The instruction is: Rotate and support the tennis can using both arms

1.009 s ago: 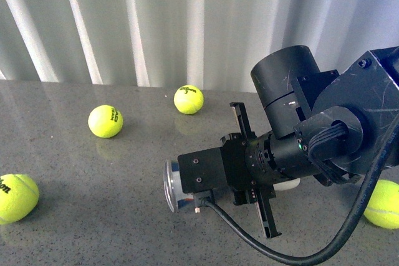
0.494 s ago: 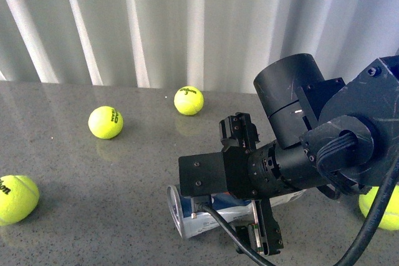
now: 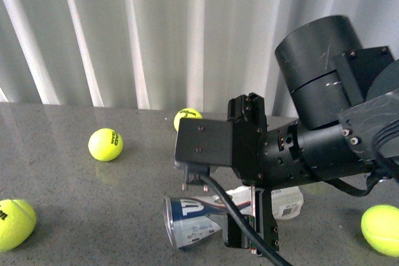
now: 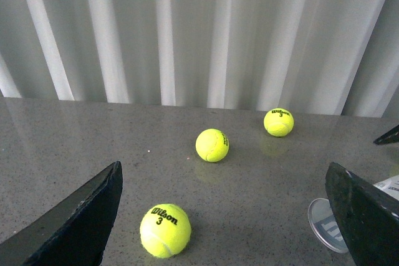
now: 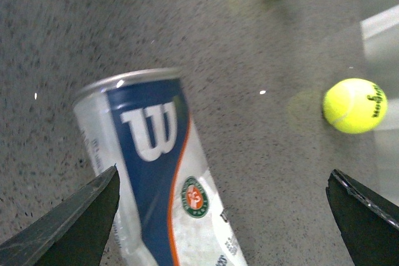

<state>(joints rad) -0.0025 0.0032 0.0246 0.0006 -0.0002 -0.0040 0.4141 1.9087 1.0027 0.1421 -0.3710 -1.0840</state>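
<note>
Tennis can (image 5: 156, 172) lies on tabletop (image 3: 93, 216), rim toward 9 o'clock, inside right pincer (image 5: 222, 174) — released, jaws wide; left pincer (image 4: 222, 166) also released, holding nothing

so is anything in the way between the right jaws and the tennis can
nothing visible. in the right wrist view the tennis can lies on the table between the open right jaws, apart from both; the nearest tennis ball sits well clear.

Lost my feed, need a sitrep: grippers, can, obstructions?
Left gripper open, empty. Right gripper open over tennis can, lying on its side. Tennis balls scattered, none blocking.
</note>
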